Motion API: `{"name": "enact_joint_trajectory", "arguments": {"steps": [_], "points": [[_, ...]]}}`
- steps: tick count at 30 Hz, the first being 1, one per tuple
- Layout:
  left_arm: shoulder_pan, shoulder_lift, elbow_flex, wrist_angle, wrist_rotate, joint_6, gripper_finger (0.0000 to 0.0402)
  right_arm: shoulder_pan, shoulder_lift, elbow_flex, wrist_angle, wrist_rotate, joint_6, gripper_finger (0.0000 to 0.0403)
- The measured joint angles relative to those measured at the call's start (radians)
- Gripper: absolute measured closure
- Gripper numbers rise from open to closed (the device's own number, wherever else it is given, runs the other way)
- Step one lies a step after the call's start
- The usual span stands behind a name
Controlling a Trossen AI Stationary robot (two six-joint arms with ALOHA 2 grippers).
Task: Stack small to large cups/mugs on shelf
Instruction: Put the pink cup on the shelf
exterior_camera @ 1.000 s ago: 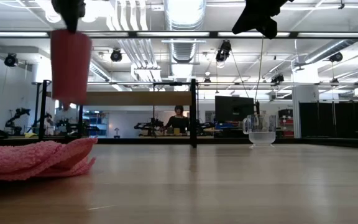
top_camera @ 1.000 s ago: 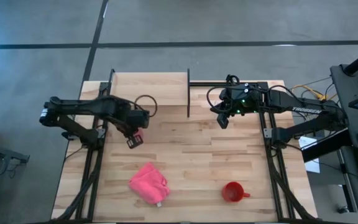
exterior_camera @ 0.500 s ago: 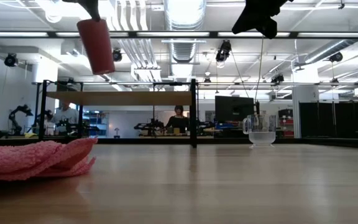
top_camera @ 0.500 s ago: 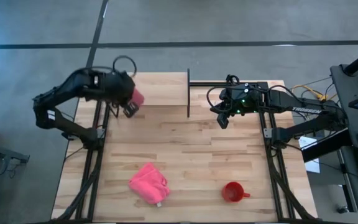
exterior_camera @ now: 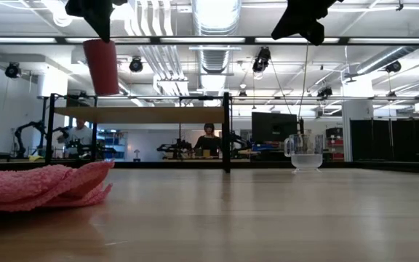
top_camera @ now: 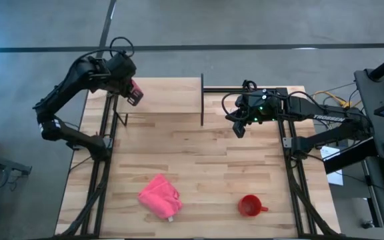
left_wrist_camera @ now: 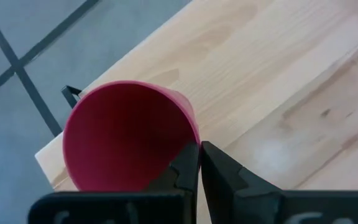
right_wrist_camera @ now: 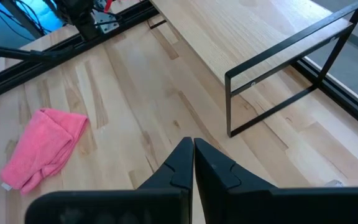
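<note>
Table [top_camera: 199, 167]: wide bare wood below and between my arms, open room for travel.

Shelf [top_camera: 169, 93]: raised plank on black posts, directly under my left gripper; nothing stands on it yet. Its left end and far edge lie just beside my load, so I judge placement wants a shift inward before lowering.

Cloth [top_camera: 159, 195]: pink, heaped on the table well short of the shelf, not in my way.

Tumbler [exterior_camera: 102, 67]: pink-red, clamped by its rim in my left gripper [top_camera: 133, 93], hanging mouth-up above the shelf's left end, clear of the plank.

Mug [top_camera: 250, 205]: red, on the table's near side, well apart from both grippers, untouched.

Clear cup [exterior_camera: 305, 155]: on the table near the right arm; seen only from the low camera.

Right gripper [right_wrist_camera: 192, 163]: fingers pressed together on nothing, waiting over the table beside the shelf's right post.

Progress: early, by my reckoning. One vessel aloft, none set down, two still to fetch and nest.
</note>
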Motion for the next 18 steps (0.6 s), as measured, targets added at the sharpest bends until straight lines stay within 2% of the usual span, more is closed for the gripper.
{"name": "enact_joint_trajectory", "arguments": {"steps": [11,18], "points": [[0.063,0.041,-0.031,0.0,0.008,0.002,0.0401,0.0,0.0,0.0,0.0,0.0,0.0,0.0394],[0.119,0.051,-0.032,0.0,0.085,0.007,0.0401,0.0,0.0,0.0,0.0,0.0,0.0,0.0394]]}}
